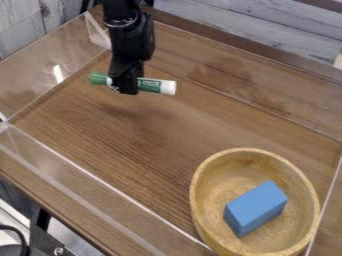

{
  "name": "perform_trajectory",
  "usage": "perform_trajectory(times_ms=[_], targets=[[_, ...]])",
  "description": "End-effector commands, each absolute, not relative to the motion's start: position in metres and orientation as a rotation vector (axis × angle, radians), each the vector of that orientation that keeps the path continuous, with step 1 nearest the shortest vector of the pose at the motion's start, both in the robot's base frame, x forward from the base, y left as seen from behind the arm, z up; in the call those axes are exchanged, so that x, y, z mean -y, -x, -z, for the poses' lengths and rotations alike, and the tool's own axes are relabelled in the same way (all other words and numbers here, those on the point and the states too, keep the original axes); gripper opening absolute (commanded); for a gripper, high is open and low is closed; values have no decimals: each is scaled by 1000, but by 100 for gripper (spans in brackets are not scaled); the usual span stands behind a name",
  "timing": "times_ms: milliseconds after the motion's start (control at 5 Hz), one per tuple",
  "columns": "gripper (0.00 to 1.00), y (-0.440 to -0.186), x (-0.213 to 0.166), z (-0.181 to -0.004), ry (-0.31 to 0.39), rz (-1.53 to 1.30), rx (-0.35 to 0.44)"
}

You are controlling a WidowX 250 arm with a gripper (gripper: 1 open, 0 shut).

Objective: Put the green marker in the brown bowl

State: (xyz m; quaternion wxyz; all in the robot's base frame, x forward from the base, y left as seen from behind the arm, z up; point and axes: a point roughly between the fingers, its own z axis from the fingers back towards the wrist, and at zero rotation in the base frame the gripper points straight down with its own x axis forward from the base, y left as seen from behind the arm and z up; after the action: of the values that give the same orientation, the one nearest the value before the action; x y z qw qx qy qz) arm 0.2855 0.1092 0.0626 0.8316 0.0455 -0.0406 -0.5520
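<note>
The tool (126,88), black and pointing straight down from the arm (128,35) at the far left, stands over the middle of the marker (132,83). Its fingers sit narrow about the barrel, apparently clamped on it, though their tips are dark and small and the contact itself is hard to make out.

The worktop (174,130) is dark brown wood grain, boxed in by clear walls (40,60) whose edges catch the light; its near left corner is cut off by the frame. At the near right sits the bowl (211,185), wide, round and light tan, its near rim cut off by the bottom edge. A blue block (255,207) lies inside it, tilted, well apart from the marker.

The marker lies level at the far left, raised above the worktop. Its green cap points left and its white barrel runs right to a white end. The barrel carries a green label, but the print is too small to read. Its middle is hidden behind the tool.
</note>
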Motion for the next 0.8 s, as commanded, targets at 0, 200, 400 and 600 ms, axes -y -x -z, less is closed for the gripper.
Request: perform_trajectory(times_ms=[0, 200, 400, 600], targets=[[0, -291, -115, -82, -159, 1171, 136], [0, -292, -116, -82, -163, 1181, 146], [0, -287, -109, -85, -166, 1179, 154], [0, -284, -103, -88, -170, 1178, 160]])
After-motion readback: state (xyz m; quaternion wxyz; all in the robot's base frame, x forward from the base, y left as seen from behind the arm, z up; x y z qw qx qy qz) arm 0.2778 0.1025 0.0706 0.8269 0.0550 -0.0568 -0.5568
